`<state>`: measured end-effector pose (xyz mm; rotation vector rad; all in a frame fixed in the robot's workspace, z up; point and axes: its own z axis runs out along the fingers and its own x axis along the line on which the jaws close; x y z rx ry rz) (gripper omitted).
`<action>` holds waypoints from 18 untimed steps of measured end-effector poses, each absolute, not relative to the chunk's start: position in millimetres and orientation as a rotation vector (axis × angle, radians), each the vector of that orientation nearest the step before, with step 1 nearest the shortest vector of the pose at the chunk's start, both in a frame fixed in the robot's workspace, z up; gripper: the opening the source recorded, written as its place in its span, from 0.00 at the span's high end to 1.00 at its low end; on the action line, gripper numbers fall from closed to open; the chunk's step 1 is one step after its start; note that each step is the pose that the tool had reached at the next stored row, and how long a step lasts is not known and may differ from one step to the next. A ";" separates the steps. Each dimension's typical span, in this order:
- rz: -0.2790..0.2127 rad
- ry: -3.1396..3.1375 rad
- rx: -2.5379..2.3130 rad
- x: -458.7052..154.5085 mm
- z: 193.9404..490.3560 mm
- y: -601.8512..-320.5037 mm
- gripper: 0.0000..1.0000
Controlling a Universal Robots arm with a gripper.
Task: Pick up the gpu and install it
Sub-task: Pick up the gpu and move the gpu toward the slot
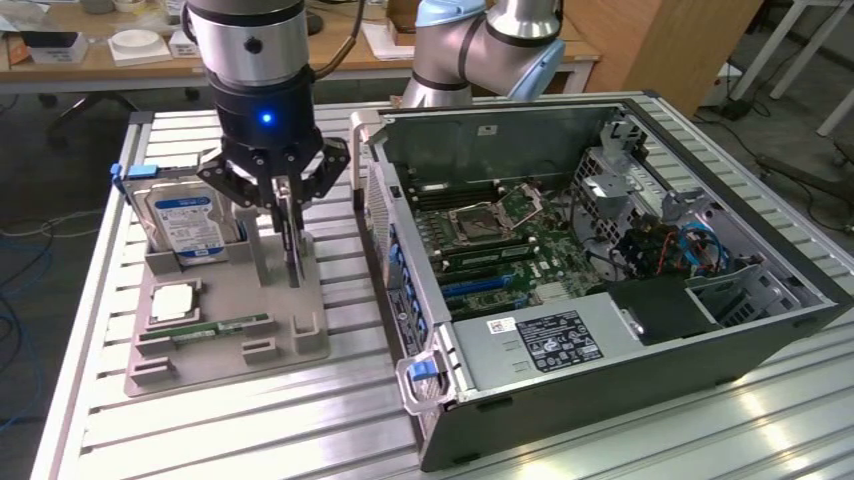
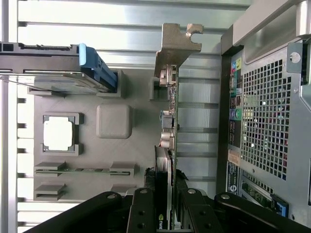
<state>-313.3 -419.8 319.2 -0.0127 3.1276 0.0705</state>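
gpu (image 1: 292, 255) stands on edge on grey tray (image 1: 227, 300), at 6 o'clock directly under gripper (image 1: 286, 200), which pinches its top edge (hard drive (image 1: 184, 225) at 9 o'clock, open case (image 1: 601, 330) at 3).

Matt plastic tray (image 2: 138, 92); gpu (image 2: 164, 162) with dull metal bracket (image 2: 175, 41).

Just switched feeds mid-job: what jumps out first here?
The gripper is closed on the gpu, which stands on edge in the grey tray at the exterior view's left. At that view's right sits the open PC case, its motherboard exposed.
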 end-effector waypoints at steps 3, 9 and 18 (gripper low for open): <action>0.070 3.128 -0.013 -313.3 321.3 -419.9 0.74; 0.070 3.128 -0.013 -313.3 325.0 -419.8 0.74; 0.070 3.128 -0.013 -313.3 327.7 -419.8 0.74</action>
